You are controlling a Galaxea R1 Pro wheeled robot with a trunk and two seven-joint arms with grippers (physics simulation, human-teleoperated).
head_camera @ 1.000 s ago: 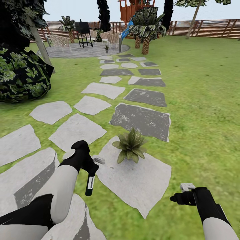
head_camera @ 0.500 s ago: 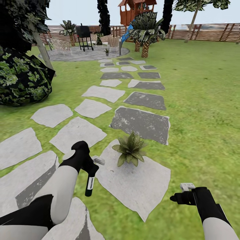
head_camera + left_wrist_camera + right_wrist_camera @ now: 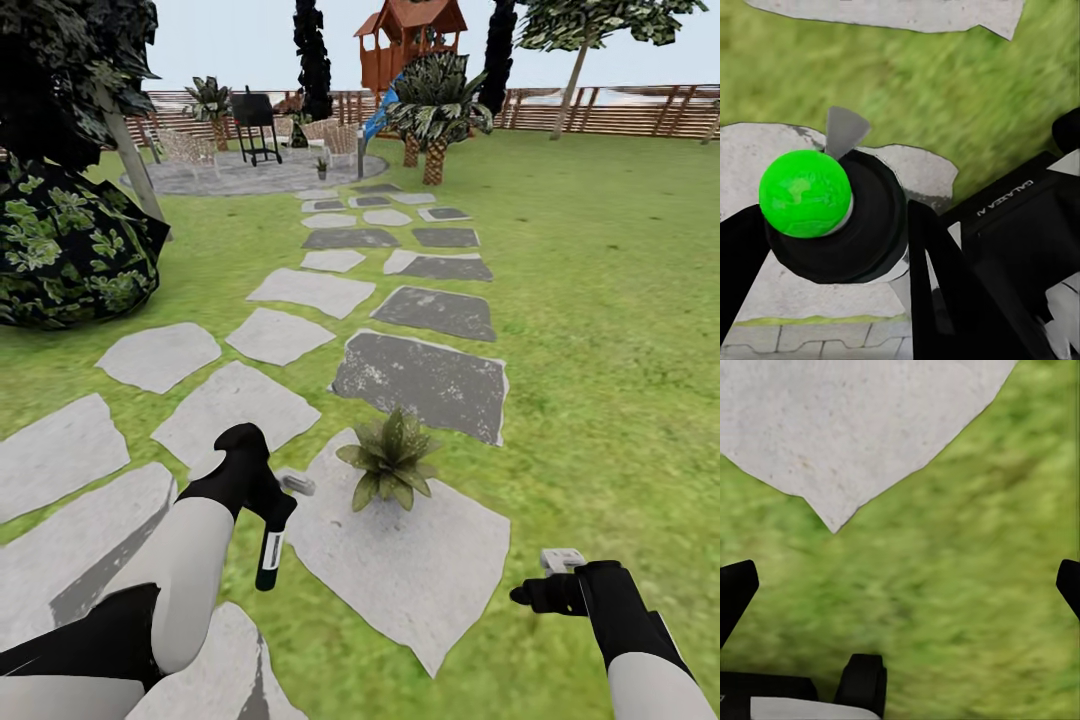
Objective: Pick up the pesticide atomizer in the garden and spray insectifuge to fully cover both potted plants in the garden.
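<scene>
My left gripper [image 3: 272, 503] is shut on the pesticide atomizer [image 3: 268, 552], its black top and green knob hidden under the gripper in the head view, the gripper's pale grey piece pointing toward the near potted plant [image 3: 390, 463]. That rosette stands on a pale stepping stone [image 3: 420, 560], just right of that grey piece. In the left wrist view the atomizer [image 3: 804, 193] shows its bright green end between my fingers [image 3: 937, 285]. A second small potted plant [image 3: 321, 164] stands far off on the gravel patio [image 3: 250, 175]. My right gripper [image 3: 532, 595] hangs open over grass [image 3: 945, 585], low right.
Grey stepping stones [image 3: 420, 375] lead across the lawn to the patio, where a black grill [image 3: 254, 120] and chairs stand. A dark round bush [image 3: 70, 250] and tree trunk are at the left. Striped palm-like plants [image 3: 432, 95], a playhouse and a slatted fence [image 3: 600, 110] lie beyond.
The whole head view has shifted, so the lawn, stones and plant sit a little lower in the picture. Both arms keep their pose, and the atomizer stays gripped.
</scene>
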